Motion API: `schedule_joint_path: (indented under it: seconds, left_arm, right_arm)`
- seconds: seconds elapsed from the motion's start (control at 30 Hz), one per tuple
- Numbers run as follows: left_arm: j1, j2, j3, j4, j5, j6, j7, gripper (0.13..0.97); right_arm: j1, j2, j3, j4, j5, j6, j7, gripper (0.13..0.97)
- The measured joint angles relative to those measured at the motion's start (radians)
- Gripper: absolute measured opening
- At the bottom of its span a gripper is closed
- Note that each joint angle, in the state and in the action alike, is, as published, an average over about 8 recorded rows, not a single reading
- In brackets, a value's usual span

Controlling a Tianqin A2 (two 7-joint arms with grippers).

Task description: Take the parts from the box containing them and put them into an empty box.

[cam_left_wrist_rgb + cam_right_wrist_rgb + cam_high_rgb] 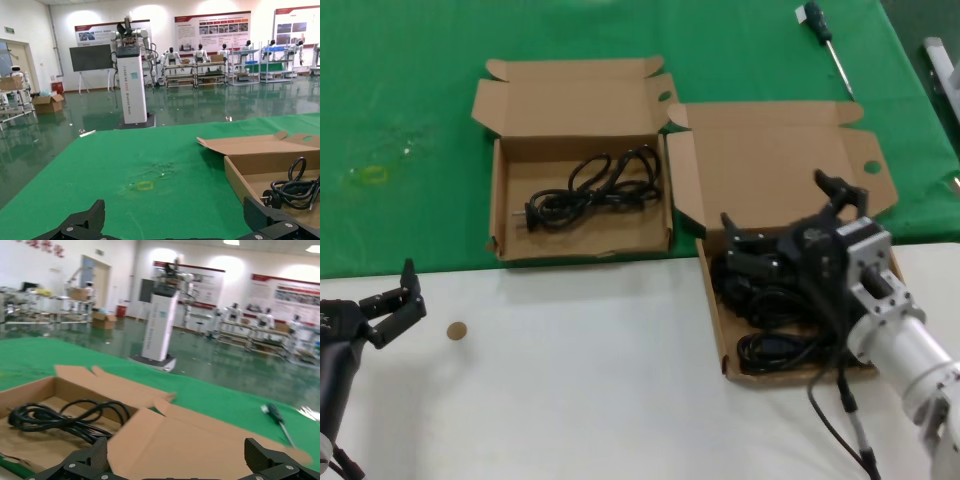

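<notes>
The box with the broad, tall lid lies at the right and holds a heap of black cables. My right gripper is open just above these cables at the box's far end, holding nothing; in the right wrist view its fingers frame that lid. The box with the shorter lid lies to the left and holds one coiled black cable, which also shows in the left wrist view and the right wrist view. My left gripper is open and empty at the near left.
A green cloth covers the far half of the table; the near half is white. A screwdriver lies at the far right. A small brown disc lies near my left gripper. A yellow mark is on the cloth.
</notes>
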Motion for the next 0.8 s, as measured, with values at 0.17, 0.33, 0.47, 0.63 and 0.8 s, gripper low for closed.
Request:
schedule_joint_path:
  seconds: [0.17,0.33,0.47,0.63,0.8]
  left_arm:
    - [0.000,0.000,0.000,0.000,0.000,0.000,0.000,0.966]
    - [0.000,0.000,0.000,0.000,0.000,0.000,0.000,0.966]
    - [0.000,0.000,0.000,0.000,0.000,0.000,0.000,0.966]
    - [0.000,0.000,0.000,0.000,0.000,0.000,0.000,0.966]
    - [0.000,0.000,0.000,0.000,0.000,0.000,0.000,0.966]
  right_arm:
    - [-0.064,-0.002,0.034,0.040,0.030,0.048,0.033,0.966]
    - [-0.109,-0.004,0.058,0.069,0.052,0.082,0.056,0.966]
    - [-0.120,-0.004,0.064,0.076,0.057,0.090,0.062,0.966]
    - [-0.121,-0.004,0.064,0.076,0.057,0.091,0.062,0.966]
    - [-0.121,-0.004,0.064,0.076,0.057,0.091,0.062,0.966]
